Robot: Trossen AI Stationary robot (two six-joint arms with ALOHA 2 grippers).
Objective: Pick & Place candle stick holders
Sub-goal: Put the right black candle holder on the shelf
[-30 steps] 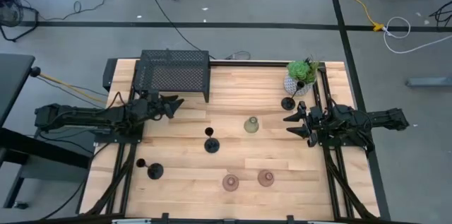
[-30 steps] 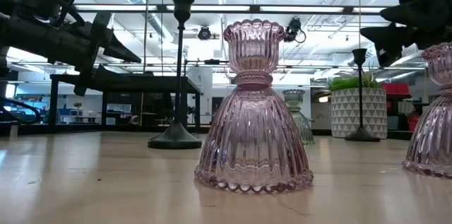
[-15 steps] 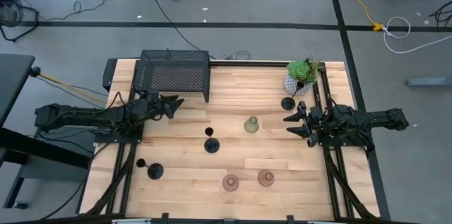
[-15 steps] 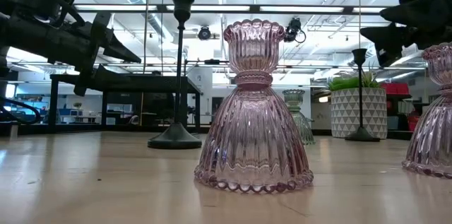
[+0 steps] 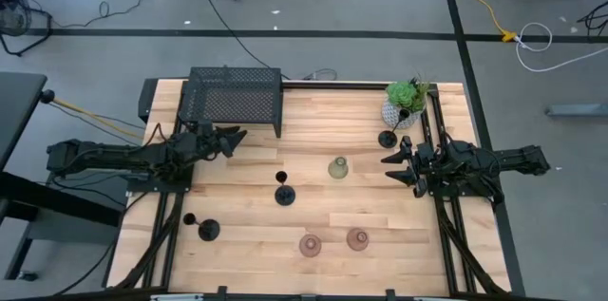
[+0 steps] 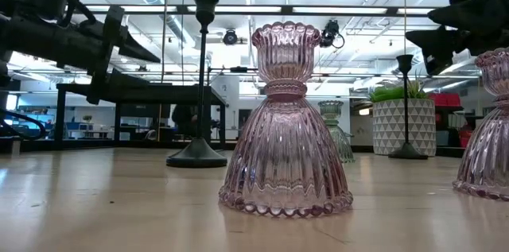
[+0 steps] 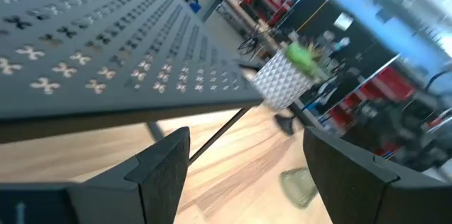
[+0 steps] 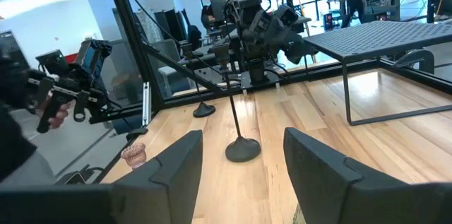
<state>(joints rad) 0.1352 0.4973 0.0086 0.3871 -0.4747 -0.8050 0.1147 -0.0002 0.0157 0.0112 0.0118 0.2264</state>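
Your left gripper (image 5: 234,137) and right gripper (image 5: 390,165) both hang with jaws parted, nothing held. All six holders stand on the tabletop (image 5: 313,211): black ones (image 5: 283,193) on thin stems, likely top-heavy, best pinched low on the stem; glass ones (image 6: 285,121) ribbed and breakable, best taken at the narrow neck. The mesh box (image 5: 234,97) crowds your left gripper; the potted plant (image 5: 406,102) stands near your right.

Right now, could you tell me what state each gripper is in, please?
Left gripper: open, holding nothing, beside the black mesh box.
Right gripper: open, holding nothing, by the table's right edge.
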